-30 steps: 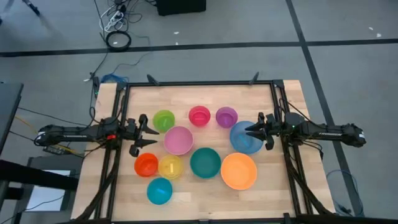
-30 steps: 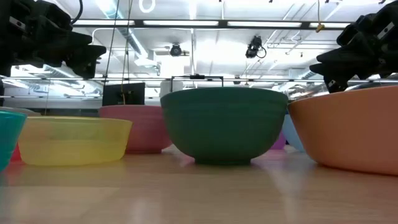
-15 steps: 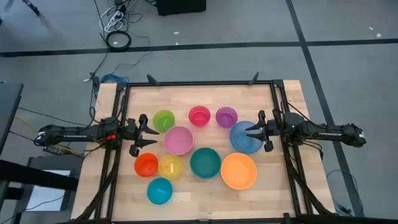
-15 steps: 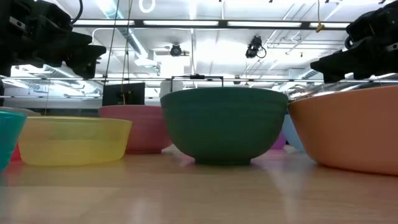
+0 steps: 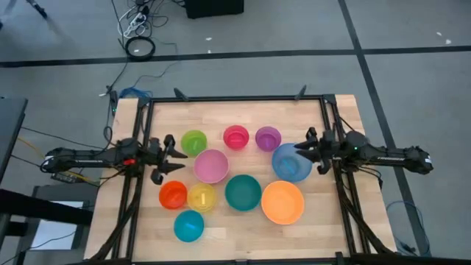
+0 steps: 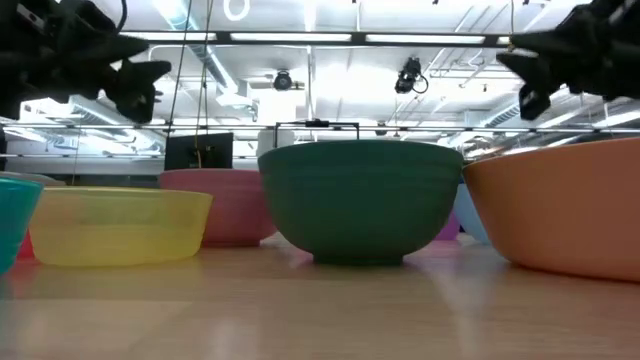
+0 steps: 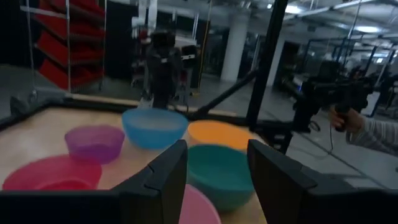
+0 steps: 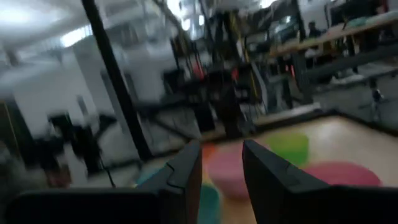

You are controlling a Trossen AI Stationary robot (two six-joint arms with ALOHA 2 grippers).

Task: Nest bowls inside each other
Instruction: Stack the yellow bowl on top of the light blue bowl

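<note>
- High view: ten bowls sit open side up on the wooden table (image 5: 243, 232), each separate, none inside another and none with anything visible in it. In the back row are the green bowl (image 5: 194, 142), the magenta bowl (image 5: 236, 137) and the purple bowl (image 5: 268, 138); the blue bowl (image 5: 291, 163) and pink bowl (image 5: 211, 165) are in the middle; the red-orange bowl (image 5: 174, 195), yellow bowl (image 5: 202, 197), teal bowl (image 5: 243, 192) and orange bowl (image 5: 282, 202) lie nearer the front, with the cyan bowl (image 5: 188, 225) in front of them all.
- The left gripper (image 5: 176, 156) hangs between the green and red-orange bowls, jaws partly open and empty. The right gripper (image 5: 300, 149) hovers at the blue bowl's rim, jaws partly apart, gripping nothing.
- Low view: the teal bowl fills the centre, the orange one is cut off at the right edge, the cyan one at the left (only a sliver shows). The blue bowl is mostly hidden behind the orange.
- Left wrist view: two fingers (image 7: 163, 180) stand apart with nothing between them; past them the teal, blue, purple and orange bowls, a magenta rim and the pink bowl, both cut off.
- Right wrist view: blurred; its fingers (image 8: 186, 165) stand apart, and pink, magenta and green shapes are hard to make out.
</note>
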